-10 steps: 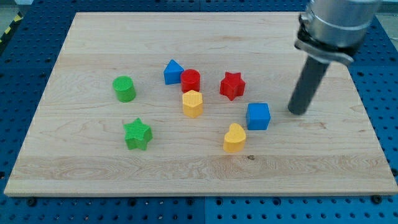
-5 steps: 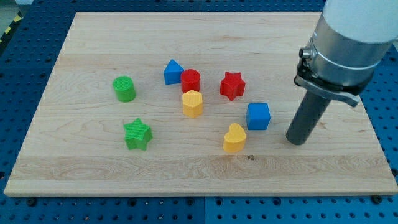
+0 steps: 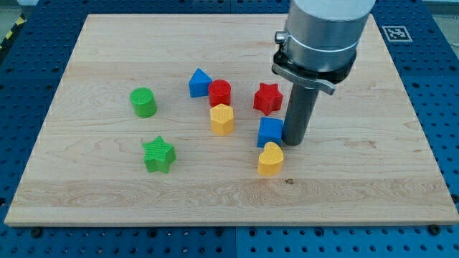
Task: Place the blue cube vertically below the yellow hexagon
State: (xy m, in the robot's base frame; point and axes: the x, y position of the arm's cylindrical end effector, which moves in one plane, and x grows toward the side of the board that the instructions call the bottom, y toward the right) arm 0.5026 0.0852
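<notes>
Blue cube (image 3: 270,132) near desk (image 3: 107,193) centre, sitting to view's right of and slightly lower than yellow hexagon (image 3: 222,119), so beside it rather than straight below; small gap btw. the two.

Nearest, toward view's bottom: yellow heart (image 3: 270,159), just under blue cube and touching or nearly touching its lower edge, can't tell which. At about same depth, well apart to view's left: green star (image 3: 158,154).

Next back: my tip (image 3: 293,142), pressed against blue cube's right face, just up and to the right of yellow heart. Rod upright, dark, rising into grey arm body (image 3: 320,32) at view's top. Hand state: can't tell, only plain rod showing.

Mid desk: yellow hexagon, directly below red cylinder (image 3: 219,92) and touching or almost touching it. Green cylinder (image 3: 143,102) alone at view's left, above green star.

Further back: red star (image 3: 267,98), above blue cube, just left of rod, apart from both. Red cylinder w/ blue pointed-top block (image 3: 199,82) touching its upper-left side, farthest of the lot.
</notes>
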